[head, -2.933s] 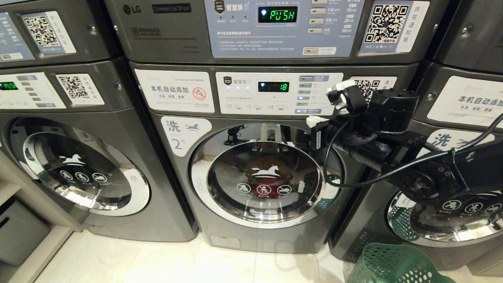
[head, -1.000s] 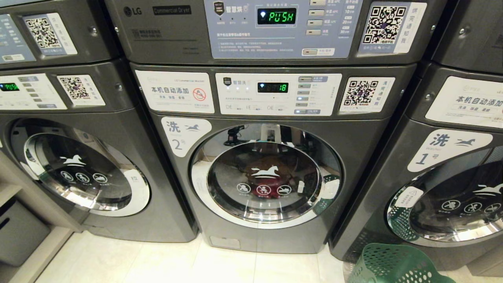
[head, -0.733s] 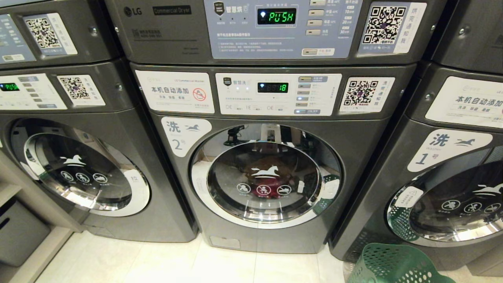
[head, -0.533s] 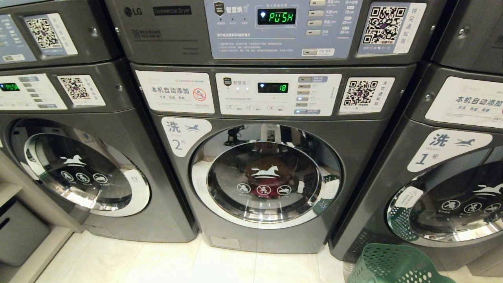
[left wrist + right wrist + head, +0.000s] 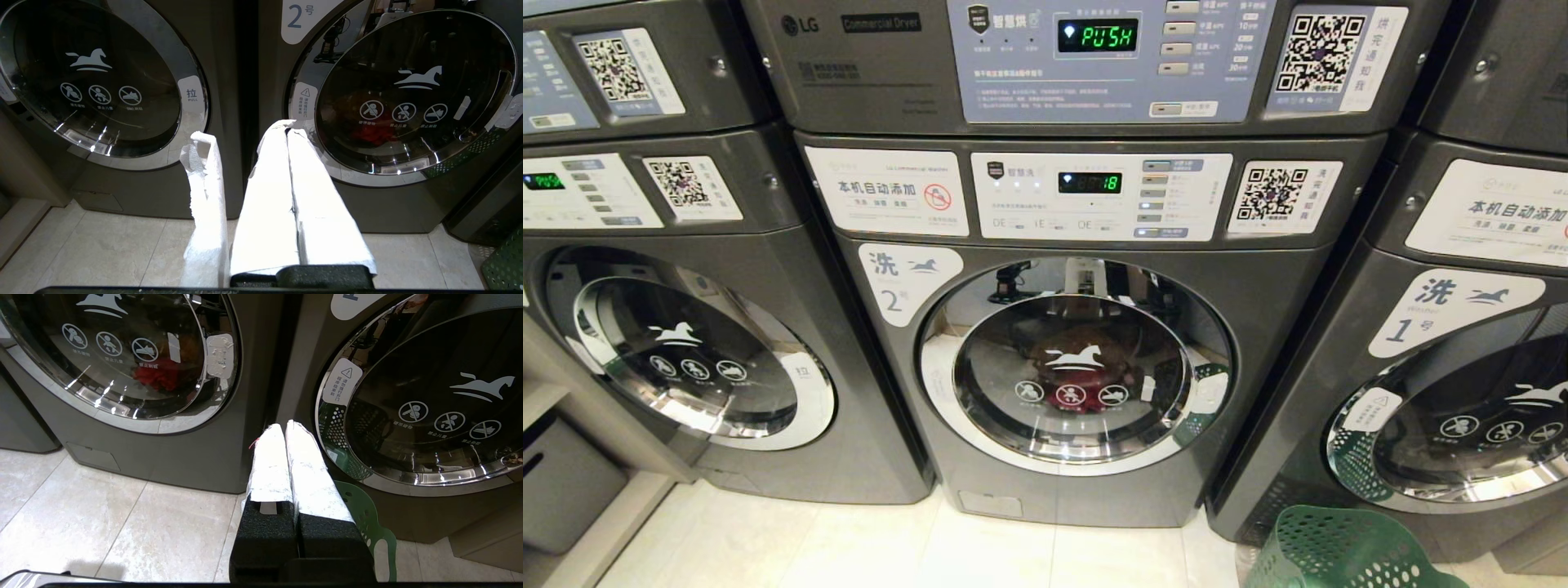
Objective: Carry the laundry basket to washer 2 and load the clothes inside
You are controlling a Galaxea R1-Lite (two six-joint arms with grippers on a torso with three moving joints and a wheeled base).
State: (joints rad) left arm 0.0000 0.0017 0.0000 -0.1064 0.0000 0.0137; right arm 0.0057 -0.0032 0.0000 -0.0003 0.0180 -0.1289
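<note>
Washer 2 (image 5: 1078, 359) at centre of the head frame, door closed, white numeral label at upper left of the door. Display above reading 18. Red-pink clothes (image 5: 1082, 371) visible dimly through the glass, low in the drum; same red bundle (image 5: 374, 132) right of centre in the left wrist frame and (image 5: 157, 377) at upper left in the right wrist frame. Yellow-orange piece hard to make out.

Laundry basket (image 5: 1339, 547) at lower right corner of the head frame, on the pale tiled floor (image 5: 849, 547), in front of the washer labelled 1 (image 5: 1445, 392); green rim (image 5: 367, 522) just beside the right gripper's fingers in the right wrist frame. Basket contents not visible.

Unnumbered grey washer (image 5: 686, 351) at left of the head frame, door closed.

Neither arm in the head frame. Left gripper (image 5: 288, 130) closed, white-wrapped fingers pressed together, nothing between them, pointing toward the gap between the two left washers. Right gripper (image 5: 284, 428) likewise closed and empty, pointing at the seam between washer 2 and washer 1.
</note>
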